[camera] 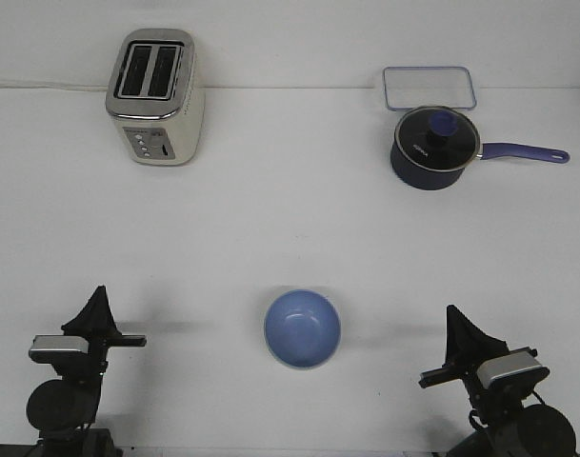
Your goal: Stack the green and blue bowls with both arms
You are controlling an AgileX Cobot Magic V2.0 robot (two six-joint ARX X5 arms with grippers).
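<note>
white table (290, 219) fills most of the view, and on it at the far left stands the cream and chrome toaster (156, 97), two slots up top, controls on the near face. far right, the dark navy saucepan (432, 152) sits with its glass lid on, blue knob in the middle, purple handle pointing off to the right. just behind the pan, touching or very nearly so, lies a clear flat container (430, 88) with a bluish rim. now the near side: blue bowl (302, 328) sits upright and open, right between the two arms, clear of both. only blue shows in the bowl from here, no green surface to point to. left gripper (99, 297) is parked low at the near left corner, fingers aimed away across the table, holding nothing; the tip looks like a single point, so whether it's parted or closed can't be told. right gripper (451, 314) mirrors it at the near right corner, also empty, and same story, its fingers can't be read from this angle.
</note>
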